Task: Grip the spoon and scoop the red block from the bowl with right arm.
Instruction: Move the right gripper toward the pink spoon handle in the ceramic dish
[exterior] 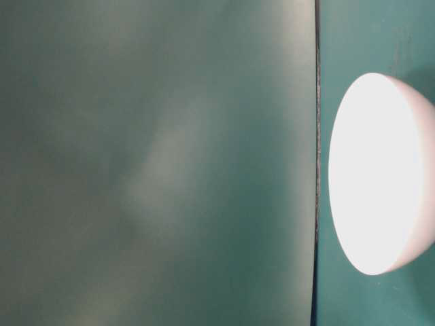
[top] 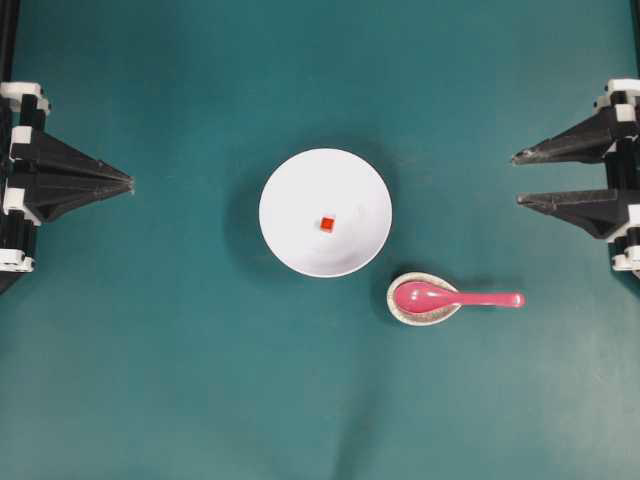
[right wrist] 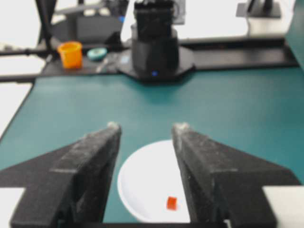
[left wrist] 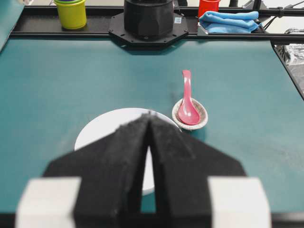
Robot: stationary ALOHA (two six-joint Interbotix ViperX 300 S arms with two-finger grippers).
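Overhead, the right hand sits at the right edge of the green bench, level and pointing toward the middle, its two black fingers spread well apart with nothing between them. Opposite, the left hand rests at the left edge, also pointing inward, its fingers pressed together to a single tip and holding nothing. Both hands are well apart from the dishes. The white bowl stands at the middle of the bench with the small red block lying near its centre. Just beside the bowl, toward the right arm, the pink spoon lies with its head in a small speckled dish and its handle pointing out toward the right hand's side.
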